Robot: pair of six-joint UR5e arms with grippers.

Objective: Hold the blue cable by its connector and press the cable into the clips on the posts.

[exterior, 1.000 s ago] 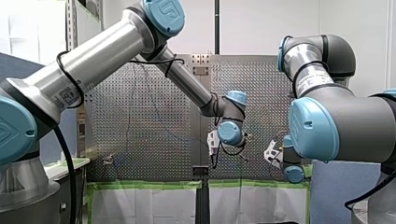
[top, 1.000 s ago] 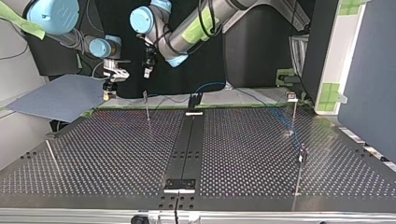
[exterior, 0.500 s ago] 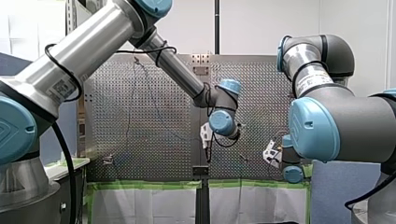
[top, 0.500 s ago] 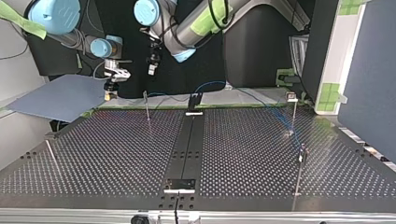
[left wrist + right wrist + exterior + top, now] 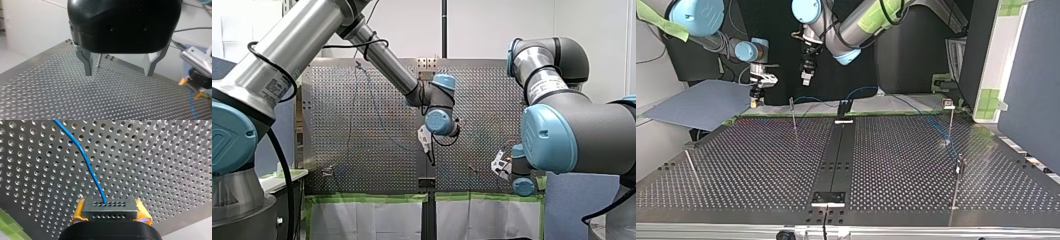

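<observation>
My right gripper (image 5: pixel 110 206): yellow pads (image 5: pixel 78 213) clenched on the small grey metal connector block (image 5: pixel 110 212), which has rows of holes. The thin blue cable (image 5: pixel 87 162) leaves the block's middle and runs away over the perforated metal table (image 5: pixel 162 165). In the top view this gripper hangs at the left, near the table's far edge, beside a flat grey-blue sheet (image 5: pixel 701 102). From there the cable trails along the far edge, arcs up behind the black centre rail (image 5: pixel 836 150), then slants down toward the thin metal post (image 5: pixel 951 122) at the far right, which is topped by a small clip (image 5: pixel 948 104). Cannot tell whether the cable sits in that clip. It carries on toward a second post (image 5: pixel 956 185) nearer the camera on the same side. A third post (image 5: pixel 793 116) stands near the far edge, left of the rail. A fourth (image 5: pixel 691 167) leans at the near left, well apart from the cable. My left gripper (image 5: pixel 119 73): black housing, grey metal fingers (image 5: pixel 87 63) spread wide, nothing between them, held above the table and clear of it. In the top view it points down, above and just right of the third post, with my right gripper near it on the view's left. The left wrist view shows my right gripper off to one side, with the blue cable hanging below it.
</observation>
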